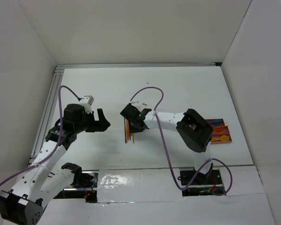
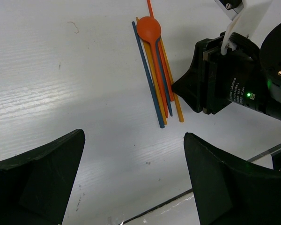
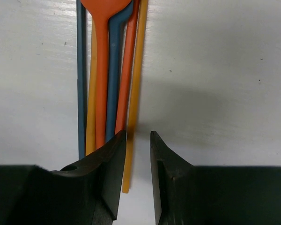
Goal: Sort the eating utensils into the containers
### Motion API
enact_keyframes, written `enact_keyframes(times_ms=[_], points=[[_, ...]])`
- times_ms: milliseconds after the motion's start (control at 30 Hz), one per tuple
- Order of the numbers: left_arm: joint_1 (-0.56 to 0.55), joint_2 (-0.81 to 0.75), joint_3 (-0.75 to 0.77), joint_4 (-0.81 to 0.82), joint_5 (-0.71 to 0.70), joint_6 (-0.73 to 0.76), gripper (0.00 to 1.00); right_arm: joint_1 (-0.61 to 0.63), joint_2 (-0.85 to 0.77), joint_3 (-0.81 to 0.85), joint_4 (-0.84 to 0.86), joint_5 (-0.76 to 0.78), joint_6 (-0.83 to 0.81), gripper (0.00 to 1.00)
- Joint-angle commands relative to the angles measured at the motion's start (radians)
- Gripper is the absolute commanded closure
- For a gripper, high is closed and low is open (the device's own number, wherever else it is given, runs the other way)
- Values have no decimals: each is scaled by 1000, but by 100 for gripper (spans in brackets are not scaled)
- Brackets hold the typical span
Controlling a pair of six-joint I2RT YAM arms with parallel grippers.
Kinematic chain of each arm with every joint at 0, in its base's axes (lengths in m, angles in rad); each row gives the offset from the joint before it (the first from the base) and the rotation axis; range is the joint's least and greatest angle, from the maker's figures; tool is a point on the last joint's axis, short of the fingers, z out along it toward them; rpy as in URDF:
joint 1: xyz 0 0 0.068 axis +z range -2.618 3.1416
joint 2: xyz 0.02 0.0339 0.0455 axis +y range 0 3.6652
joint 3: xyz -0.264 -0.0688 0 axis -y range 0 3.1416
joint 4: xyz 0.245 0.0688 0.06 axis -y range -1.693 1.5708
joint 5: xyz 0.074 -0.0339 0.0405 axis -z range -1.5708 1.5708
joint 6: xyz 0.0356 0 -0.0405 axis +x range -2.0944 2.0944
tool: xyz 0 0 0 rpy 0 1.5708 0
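At the bottom of the right wrist view, your right gripper (image 3: 138,140) has its fingers a narrow gap apart, astride the end of the yellow stick (image 3: 135,93) and not yet clamped. Close on that one only, because the other utensils (image 3: 103,70) lie touching it. Your left gripper (image 2: 133,173) hangs wide apart, empty. The containers (image 1: 222,133) sit centre right in the top view.

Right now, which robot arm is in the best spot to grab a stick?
Probably the right. The right gripper is down at the utensil bundle, its slightly open jaws astride the yellow stick. The left gripper hangs open, off to the side.
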Motion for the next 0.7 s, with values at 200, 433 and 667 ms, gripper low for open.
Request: enact_keyframes(times_ms=[200,433,667], points=[[-1,-21,25,19,-6,27,0,12,22,23,9,7,1,70],[-1,-30,19,25,3,35,0,-23,116,0,8,-22,18,87],[0,-31,19,27,-9,38,0,-132,50,0,-205,105,182,100]])
